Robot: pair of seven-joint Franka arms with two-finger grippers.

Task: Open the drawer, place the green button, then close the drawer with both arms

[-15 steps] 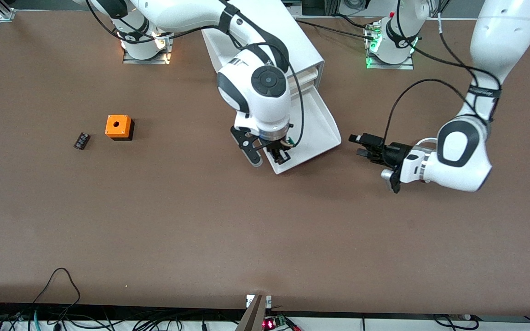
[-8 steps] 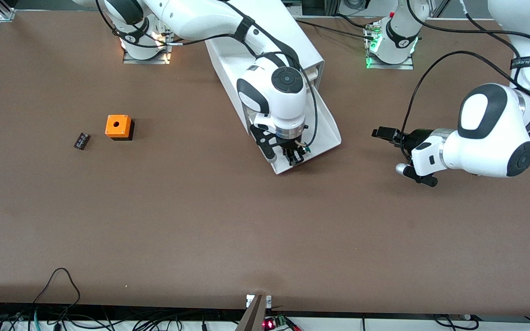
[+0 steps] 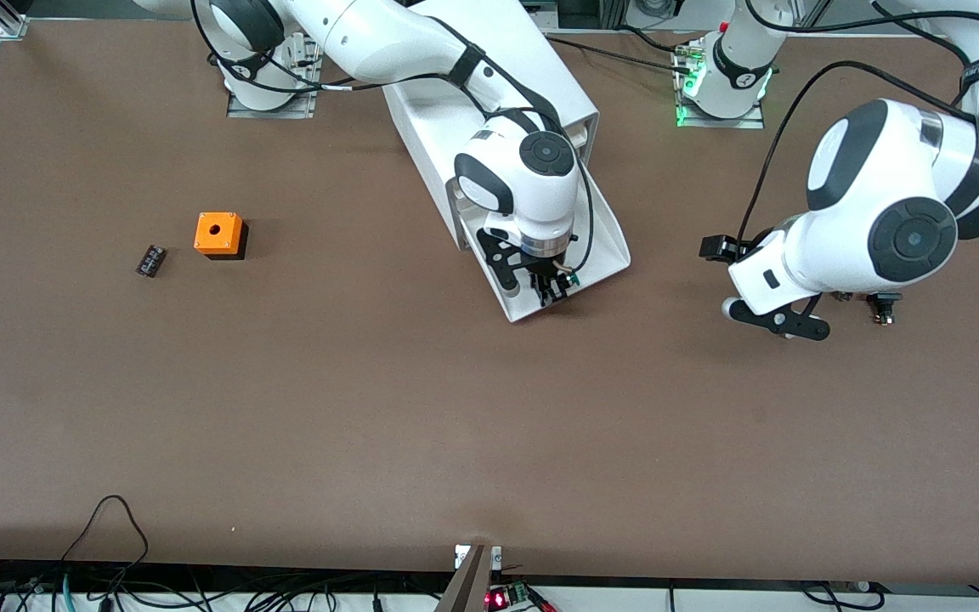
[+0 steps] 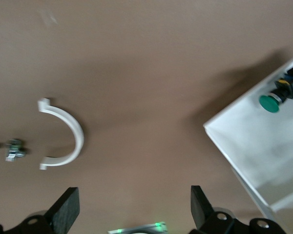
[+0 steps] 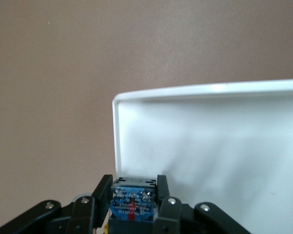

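Note:
The drawer (image 3: 617, 248) is pulled out of the white cabinet (image 3: 498, 51), its front end nearest the front camera. My right gripper (image 3: 551, 291) is over the drawer's front corner, shut on the button. In the right wrist view the button's black body with a blue label (image 5: 133, 202) sits between the fingers (image 5: 162, 187), above the drawer's white rim (image 5: 185, 91). The left wrist view shows its green cap (image 4: 269, 103) over the drawer (image 4: 249, 141). My left gripper (image 3: 715, 248) is open and empty (image 4: 132, 214), over bare table beside the drawer toward the left arm's end.
An orange cube with a round hole (image 3: 219, 234) and a small black part (image 3: 150, 260) lie toward the right arm's end. A white half-ring (image 4: 63, 141) and a small metal part (image 4: 13, 150) lie on the table below the left gripper.
The right gripper has carried the button along the drawer's front toward the left arm's end. The left arm has drawn away from the drawer and turned its wrist.

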